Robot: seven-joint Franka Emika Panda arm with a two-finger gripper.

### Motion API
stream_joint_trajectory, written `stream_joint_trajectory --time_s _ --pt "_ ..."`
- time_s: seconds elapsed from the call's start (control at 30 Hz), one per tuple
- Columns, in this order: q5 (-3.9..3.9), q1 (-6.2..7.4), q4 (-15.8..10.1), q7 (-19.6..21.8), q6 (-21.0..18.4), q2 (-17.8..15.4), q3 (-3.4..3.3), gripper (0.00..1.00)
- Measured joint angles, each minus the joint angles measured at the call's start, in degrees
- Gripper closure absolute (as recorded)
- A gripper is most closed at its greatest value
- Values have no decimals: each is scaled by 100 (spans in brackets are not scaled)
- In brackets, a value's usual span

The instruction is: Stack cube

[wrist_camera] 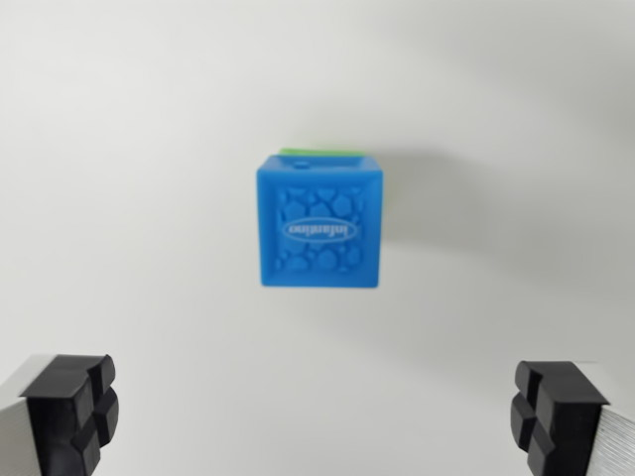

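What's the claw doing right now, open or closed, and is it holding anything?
Claw: open, fingers wide apart at the bottom corners of the wrist view, holding nothing. The blue cube sits apart from it, untouched.

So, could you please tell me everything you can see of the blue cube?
The blue cube looks like soft moulded plastic, with a raised pebble pattern and a white oval logo on the face toward the camera. Its edges form a thicker frame with rounded corners. It sits square on, near the middle of the wrist view, over a green cube of which only a strip shows at its far edge. The open gripper is clear of it.
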Motion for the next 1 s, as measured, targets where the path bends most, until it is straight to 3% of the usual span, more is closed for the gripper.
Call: stream_joint_trajectory --time_s 1.0 --pt "-37 0 861 16 -1447 -597 -5 0"
